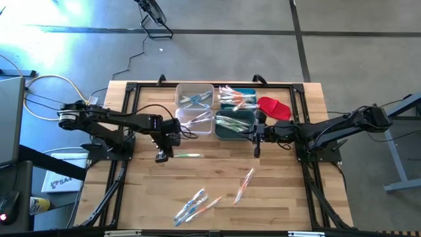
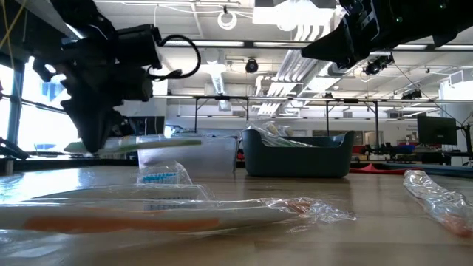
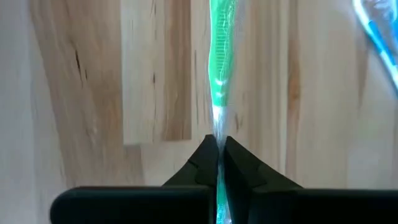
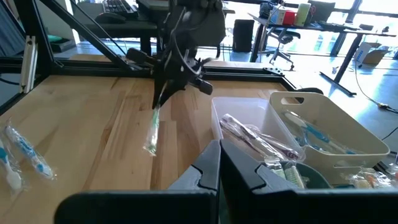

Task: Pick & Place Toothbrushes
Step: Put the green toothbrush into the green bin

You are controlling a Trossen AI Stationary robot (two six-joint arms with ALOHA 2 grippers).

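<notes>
My left gripper point(image 1: 162, 156) point(image 3: 217, 144) hangs over the middle of the table, shut on a green toothbrush point(image 1: 187, 155) point(image 2: 151, 143) in a clear wrapper. The right wrist view shows this gripper point(image 4: 163, 93) and the toothbrush point(image 4: 152, 132) from the right. My right gripper point(image 1: 256, 151) point(image 4: 219, 155) is shut and empty, in front of the dark teal bin point(image 1: 235, 125). More wrapped toothbrushes lie flat on the near part of the table point(image 1: 245, 184) point(image 1: 194, 207), and others fill the bins. My left gripper pinches the wrapped green toothbrush by one end point(image 3: 217, 127) between its two fingertips point(image 3: 202, 155). The fingers come from above. The toothbrush sticks out across them toward the table's right, about level and lifted clear of the table.
Two clear bins point(image 1: 195, 95) point(image 1: 195, 122) and two teal bins point(image 1: 245, 97) stand at the far middle, with a red cloth-like piece point(image 1: 274, 107) to their right. A black frame point(image 1: 125, 99) borders the table. Bare wood lies between the two grippers.
</notes>
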